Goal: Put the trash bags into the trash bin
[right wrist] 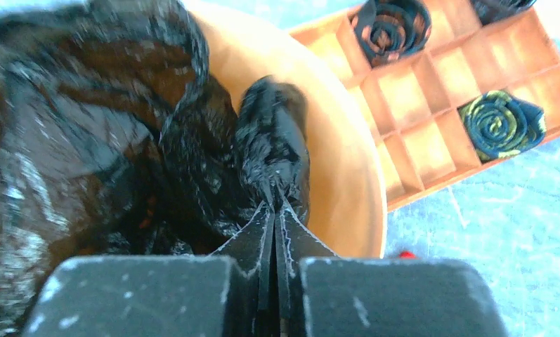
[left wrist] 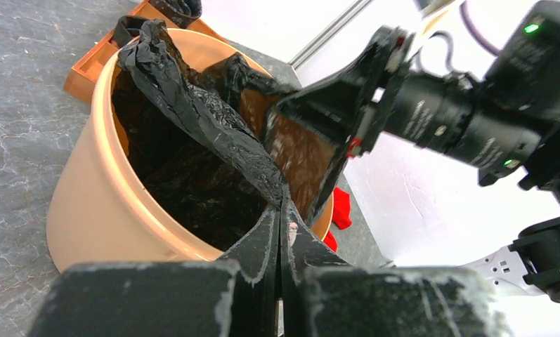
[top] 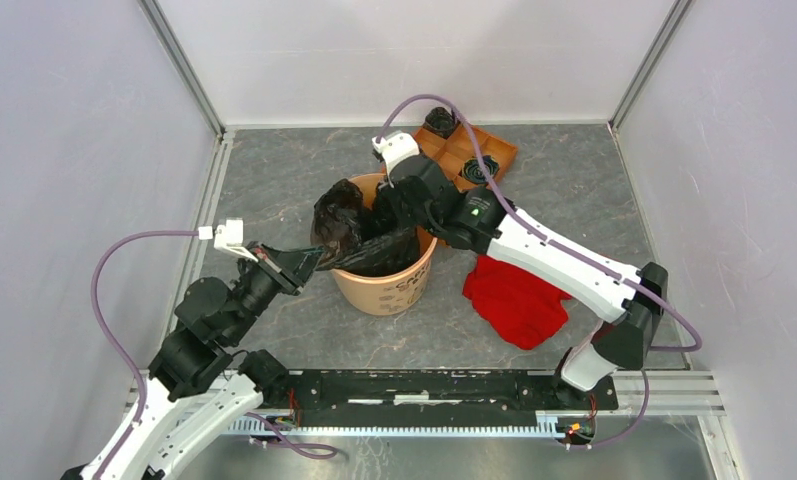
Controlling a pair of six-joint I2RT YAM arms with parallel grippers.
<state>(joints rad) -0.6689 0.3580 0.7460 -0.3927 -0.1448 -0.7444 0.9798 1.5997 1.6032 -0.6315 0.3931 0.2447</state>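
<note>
Our left gripper [left wrist: 282, 210] clamps the trash bag [left wrist: 192, 105] at the trash bin [left wrist: 87, 196] rim; our right gripper [right wrist: 275, 203] pinches a fold inside it.

You had a red cloth [top: 514, 300] lying crumpled on the grey marbled desk [top: 304, 180], toward its right side. At the far middle sat a flat orange tray [top: 452, 150] with square compartments, set askew to the desk's edges. From above, two dark rolled strips lay in separate compartments, one roll [top: 439, 120] at the far corner and a second roll [top: 480, 167] nearer (the right wrist view showed a bluish-green coil [right wrist: 505, 126] and a black coil [right wrist: 391, 24]). Plain white walls [top: 414, 50] closed in the desk.
</note>
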